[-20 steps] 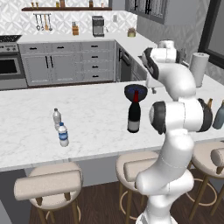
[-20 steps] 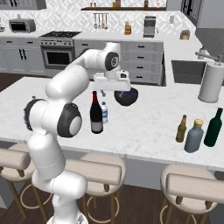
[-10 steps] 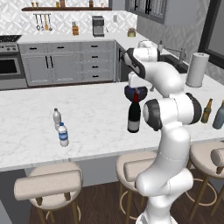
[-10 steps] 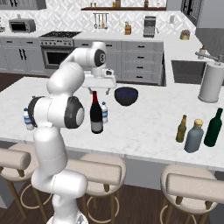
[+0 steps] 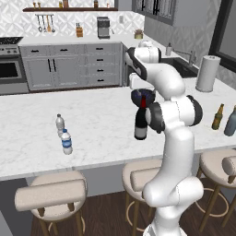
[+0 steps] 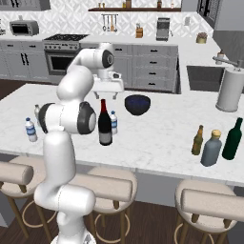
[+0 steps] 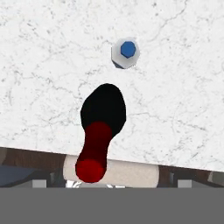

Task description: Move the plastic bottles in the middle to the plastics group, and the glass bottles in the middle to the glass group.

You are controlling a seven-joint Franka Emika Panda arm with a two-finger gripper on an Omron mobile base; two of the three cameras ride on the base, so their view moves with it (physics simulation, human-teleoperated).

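The tall dark wine bottle (image 6: 105, 126) with a red top stands mid-counter, and the hand view looks down on its red top (image 7: 90, 168). A small clear water bottle (image 6: 113, 122) with a blue label stands just behind it, and from above it shows as a blue cap (image 7: 125, 53). My gripper (image 6: 106, 96) hangs open above the wine bottle with nothing between its fingers. Two small water bottles (image 5: 67, 142) stand together at the counter's left. At the right end stand a brown bottle (image 6: 198, 140), a squat grey-blue bottle (image 6: 211, 148) and a green bottle (image 6: 233, 138).
A dark blue bowl (image 6: 137, 104) sits on the counter behind and to the right of the wine bottle. A white paper-towel roll (image 6: 229, 90) stands at the far right near the sink. Stools (image 6: 109, 188) line the counter's near edge.
The hand has swung from over the dark bowl across to above the wine bottle, staying open. The bottles have not moved.
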